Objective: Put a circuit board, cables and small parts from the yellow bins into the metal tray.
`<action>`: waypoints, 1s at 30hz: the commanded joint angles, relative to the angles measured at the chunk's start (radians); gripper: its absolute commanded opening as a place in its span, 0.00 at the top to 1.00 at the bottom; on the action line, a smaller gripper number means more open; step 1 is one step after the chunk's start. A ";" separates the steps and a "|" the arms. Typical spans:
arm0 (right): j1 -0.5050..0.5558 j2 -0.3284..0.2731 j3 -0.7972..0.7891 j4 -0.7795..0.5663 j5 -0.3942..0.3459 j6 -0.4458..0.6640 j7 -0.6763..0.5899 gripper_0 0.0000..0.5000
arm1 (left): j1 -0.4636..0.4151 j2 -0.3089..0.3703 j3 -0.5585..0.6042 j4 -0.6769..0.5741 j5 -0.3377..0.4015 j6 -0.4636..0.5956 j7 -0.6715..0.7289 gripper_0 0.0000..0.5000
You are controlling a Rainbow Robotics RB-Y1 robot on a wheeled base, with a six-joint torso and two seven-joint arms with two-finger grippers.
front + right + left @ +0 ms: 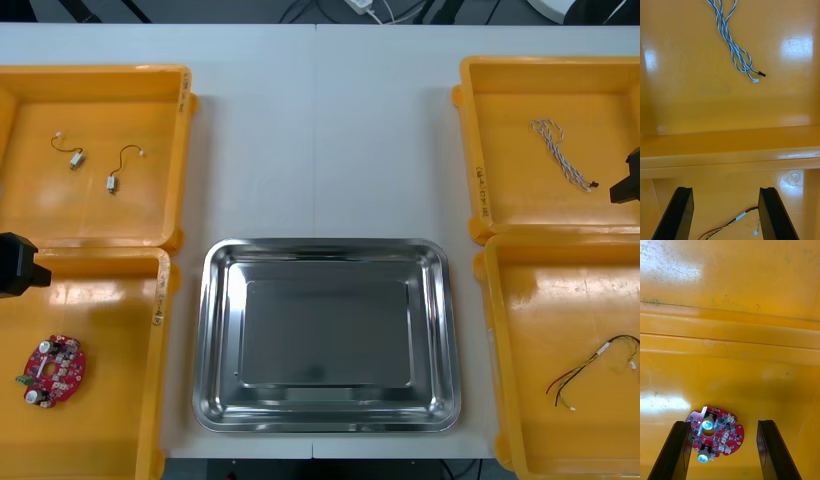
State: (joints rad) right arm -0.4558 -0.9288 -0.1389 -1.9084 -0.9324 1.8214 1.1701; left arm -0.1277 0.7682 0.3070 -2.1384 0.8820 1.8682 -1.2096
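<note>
A round red circuit board [53,370] lies in the near left yellow bin [110,330]. My left gripper [724,452] hovers open above it, and the board [715,435] shows between and just beyond the fingers. A twisted blue and white cable [562,153] lies in the far right bin [520,120]. My right gripper [725,215] is open over the wall between the two right bins, with the twisted cable [733,45] well beyond its fingers. A red, yellow and black cable [595,368] lies in the near right bin; its end [733,221] shows between the right fingers. The metal tray [325,330] is bare.
The far left bin [150,120] holds two small metal parts [75,155] [115,178] with short wires. The left arm [18,265] shows at the table's left edge and the right arm [628,180] at its right edge. Bare table lies beyond the tray.
</note>
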 commanded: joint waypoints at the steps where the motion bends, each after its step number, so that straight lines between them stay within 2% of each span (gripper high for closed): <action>1: 0.003 -0.047 -0.033 -0.026 0.007 0.001 0.037 0.00 | 0.017 0.045 0.029 -0.034 0.008 0.009 0.001 0.00; 30: 0.003 -0.047 -0.033 -0.026 0.007 0.001 0.037 0.00 | 0.017 0.045 0.029 -0.034 0.008 0.009 0.001 0.00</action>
State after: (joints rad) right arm -0.4558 -0.9288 -0.1389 -1.9084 -0.9324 1.8214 1.1701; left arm -0.1277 0.7682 0.3070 -2.1384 0.8820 1.8682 -1.2096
